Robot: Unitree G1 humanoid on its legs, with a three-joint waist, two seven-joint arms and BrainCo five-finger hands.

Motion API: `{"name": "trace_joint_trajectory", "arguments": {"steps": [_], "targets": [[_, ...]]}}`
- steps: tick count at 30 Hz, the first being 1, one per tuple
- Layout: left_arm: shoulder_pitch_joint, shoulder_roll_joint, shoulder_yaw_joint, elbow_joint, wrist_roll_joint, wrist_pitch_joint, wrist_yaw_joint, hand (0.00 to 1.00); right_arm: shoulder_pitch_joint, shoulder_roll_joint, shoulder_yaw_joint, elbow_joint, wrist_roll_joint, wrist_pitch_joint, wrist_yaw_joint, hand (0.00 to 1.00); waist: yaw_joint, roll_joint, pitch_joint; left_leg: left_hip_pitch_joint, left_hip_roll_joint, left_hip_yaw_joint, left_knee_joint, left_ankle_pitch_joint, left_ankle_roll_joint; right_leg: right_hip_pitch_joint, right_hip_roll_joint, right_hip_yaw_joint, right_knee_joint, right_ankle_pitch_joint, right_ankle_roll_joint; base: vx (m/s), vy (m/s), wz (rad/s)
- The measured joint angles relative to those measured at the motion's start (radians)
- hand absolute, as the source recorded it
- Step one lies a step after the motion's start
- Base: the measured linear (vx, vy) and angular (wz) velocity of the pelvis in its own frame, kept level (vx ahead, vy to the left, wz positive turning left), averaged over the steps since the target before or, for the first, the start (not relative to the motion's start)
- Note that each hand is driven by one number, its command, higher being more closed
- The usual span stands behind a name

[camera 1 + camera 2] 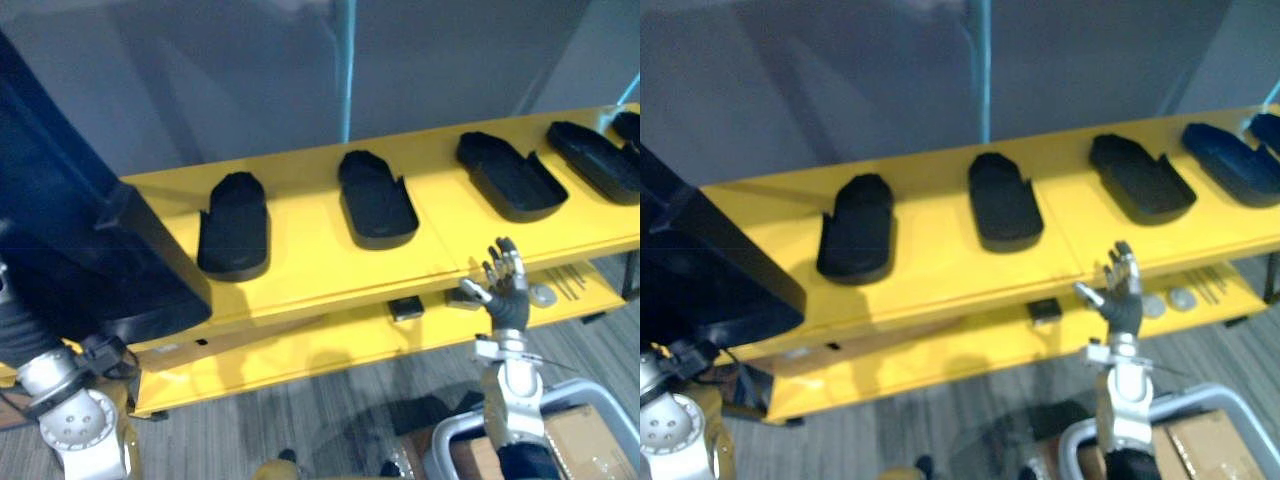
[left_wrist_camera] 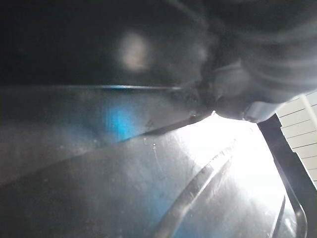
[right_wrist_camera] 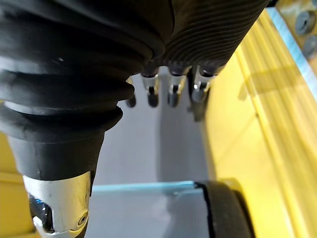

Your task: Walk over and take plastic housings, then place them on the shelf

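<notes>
A large black plastic housing (image 1: pixel 85 235) is raised at the left, close to my head. It rides on my left hand (image 1: pixel 22 328), whose dark wrist cover shows just below it. The left wrist view looks along that housing's glossy dark surface (image 2: pixel 148 163). Several more black housings lie in a row on the yellow shelf top (image 1: pixel 300 265): one at the left (image 1: pixel 235 225), one in the middle (image 1: pixel 375 198), and others to the right (image 1: pixel 508 175). My right hand (image 1: pixel 505 285) is held upright and open before the shelf's front edge, with its fingers (image 3: pixel 171 91) straight and holding nothing.
The lower yellow shelf holds a small dark block (image 1: pixel 405 307) and round grey discs (image 1: pixel 1167 300). A grey-rimmed bin (image 1: pixel 585 435) with cardboard boxes in it sits on the floor at the lower right. A grey wall with a cyan strip (image 1: pixel 345 70) stands behind.
</notes>
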Motion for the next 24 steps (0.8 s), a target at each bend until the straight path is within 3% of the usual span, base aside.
{"name": "trace_joint_trajectory", "arguments": {"steps": [4, 9, 10, 11, 12, 13, 14, 15, 18, 24], "targets": [[0.004, -0.006, -0.015, 0.038, 0.042, 0.024, 0.021, 1.0, -0.009, 0.009, 0.073, -0.023, 0.006, 0.0, 0.029, 0.0, 0.006, 0.0, -0.001, -0.001, -0.017, -0.047, -0.005, 0.013, -0.006, 0.024, -0.009, -0.048, -0.001, -0.005, 0.003, 0.02, -0.001, 0.38], [0.085, -0.047, -0.011, 0.055, 0.067, 0.052, 0.043, 1.0, -0.054, 0.071, 0.182, -0.024, -0.017, 0.002, -0.003, 0.0, 0.036, -0.001, -0.003, -0.02, -0.049, -0.066, -0.029, 0.087, -0.018, 0.094, -0.045, -0.212, 0.016, -0.049, 0.01, -0.01, 0.006, 0.91], [0.101, -0.056, -0.01, 0.056, 0.068, 0.052, 0.039, 1.0, -0.06, 0.076, 0.185, -0.023, -0.034, 0.001, -0.029, 0.0, 0.037, 0.007, -0.004, -0.03, -0.048, 0.018, -0.058, 0.107, 0.017, 0.112, -0.055, -0.283, 0.033, -0.066, 0.013, -0.02, 0.015, 1.52], [0.111, -0.06, -0.005, 0.056, 0.067, 0.051, 0.037, 1.0, -0.06, 0.079, 0.186, -0.021, -0.045, 0.001, -0.046, 0.0, 0.041, 0.008, -0.008, -0.039, -0.037, 0.062, -0.056, 0.096, 0.027, 0.117, -0.06, -0.314, 0.04, -0.067, 0.018, -0.01, 0.01, 1.56], [0.13, -0.073, 0.016, 0.057, 0.058, 0.048, 0.023, 1.0, -0.06, 0.081, 0.186, -0.022, -0.068, -0.001, -0.088, 0.0, 0.041, 0.012, -0.01, -0.059, -0.002, 0.207, -0.037, 0.094, 0.03, 0.138, -0.068, -0.374, 0.046, -0.071, 0.026, 0.01, -0.028, 1.2], [0.134, -0.079, 0.024, 0.06, 0.056, 0.047, 0.018, 1.0, -0.059, 0.08, 0.187, -0.022, -0.079, -0.002, -0.103, 0.0, 0.04, 0.015, -0.01, -0.068, 0.014, 0.265, -0.028, 0.097, 0.035, 0.149, -0.074, -0.406, 0.052, -0.075, 0.031, 0.03, 0.002, 1.51], [0.15, -0.085, 0.029, 0.06, 0.045, 0.042, 0.005, 1.0, -0.059, 0.078, 0.187, -0.022, -0.087, -0.002, -0.13, 0.0, 0.041, 0.022, -0.015, -0.078, 0.026, 0.344, -0.02, 0.115, 0.046, 0.162, -0.089, -0.457, 0.067, -0.085, 0.047, 0.05, 0.049, 1.41], [0.17, -0.087, 0.031, 0.059, 0.014, 0.031, -0.016, 1.0, -0.06, 0.071, 0.187, -0.022, -0.102, -0.005, -0.151, 0.0, 0.044, 0.033, -0.022, -0.086, 0.026, 0.357, -0.027, 0.16, 0.038, 0.162, -0.096, -0.476, 0.085, -0.096, 0.053, 0.06, 0.086, 1.25], [0.187, -0.099, 0.037, 0.059, -0.03, 0.029, -0.056, 1.0, -0.066, 0.094, 0.218, -0.019, -0.132, -0.005, -0.17, 0.0, 0.079, 0.023, -0.019, -0.085, -0.013, 0.351, -0.052, 0.178, 0.043, 0.156, -0.133, -0.47, 0.102, -0.108, 0.053, 0.05, 0.113, 0.37], [0.197, -0.114, 0.025, 0.058, -0.06, 0.028, -0.124, 1.0, -0.071, 0.115, 0.242, -0.019, -0.15, -0.006, -0.175, 0.0, 0.068, -0.016, -0.012, -0.05, -0.031, 0.395, -0.062, 0.172, 0.052, 0.131, -0.163, -0.396, 0.124, -0.109, 0.051, 0.03, 0.023, -0.26]]}}
